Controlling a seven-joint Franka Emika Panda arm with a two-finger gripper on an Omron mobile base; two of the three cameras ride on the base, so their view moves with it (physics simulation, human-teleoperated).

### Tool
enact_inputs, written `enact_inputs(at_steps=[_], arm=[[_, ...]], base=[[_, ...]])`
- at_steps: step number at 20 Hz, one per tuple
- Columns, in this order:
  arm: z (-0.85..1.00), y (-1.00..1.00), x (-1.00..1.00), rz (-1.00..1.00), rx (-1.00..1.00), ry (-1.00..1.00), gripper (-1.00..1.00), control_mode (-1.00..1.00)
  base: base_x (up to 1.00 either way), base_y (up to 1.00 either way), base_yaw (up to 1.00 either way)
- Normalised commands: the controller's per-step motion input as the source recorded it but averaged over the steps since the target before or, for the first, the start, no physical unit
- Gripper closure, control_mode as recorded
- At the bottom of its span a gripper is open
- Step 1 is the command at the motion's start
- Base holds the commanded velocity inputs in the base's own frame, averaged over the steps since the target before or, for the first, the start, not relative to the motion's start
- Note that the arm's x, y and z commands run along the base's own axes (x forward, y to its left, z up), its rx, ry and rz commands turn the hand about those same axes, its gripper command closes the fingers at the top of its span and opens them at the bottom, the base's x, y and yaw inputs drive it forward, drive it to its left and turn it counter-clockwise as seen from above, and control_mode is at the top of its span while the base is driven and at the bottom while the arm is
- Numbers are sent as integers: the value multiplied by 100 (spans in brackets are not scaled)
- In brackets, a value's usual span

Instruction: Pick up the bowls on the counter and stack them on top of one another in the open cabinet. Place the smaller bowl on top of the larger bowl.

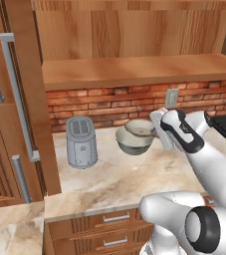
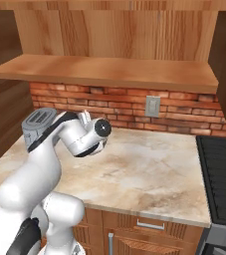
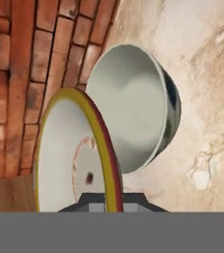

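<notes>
Here the end effector [image 3: 105, 200] is clenched on the rim of a shallow yellow-and-red-rimmed pale ceramic bowl [image 3: 76, 153], held above the beige marbled counter [image 1: 134, 179], just beside the deeper pale blue-blotched bowl [image 1: 133, 142] near the counter's back edge

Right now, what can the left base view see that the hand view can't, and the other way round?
From the left base view you get the grey toaster, the wall outlet, the tall cabinet's long silver handles and the drawer fronts. From the hand view you get the small bowl up close, its yellow rim pinched by the tool, and dark blue blotches on the big bowl. Both share the two bowls, the brick wall and the marbled counter.
</notes>
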Motion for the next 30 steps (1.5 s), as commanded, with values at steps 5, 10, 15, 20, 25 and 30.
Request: enact_inputs(at_steps=[5,10,15,20,25,30], arm=[[-30,18,0,0,-2,1,100,-100],[-23,-8,0,0,0,0,100,-100],[-3,-2,23,-3,-3,-2,100,-100],[-4,0,40,-2,-8,-2,100,-100],[-9,0,19,-1,-9,-3,100,-100],[-12,-2,0,0,-3,-1,100,-100]], base=[[0,0,0],[0,0,0],[0,0,0],[0,0,0],[0,0,0],[0,0,0]])
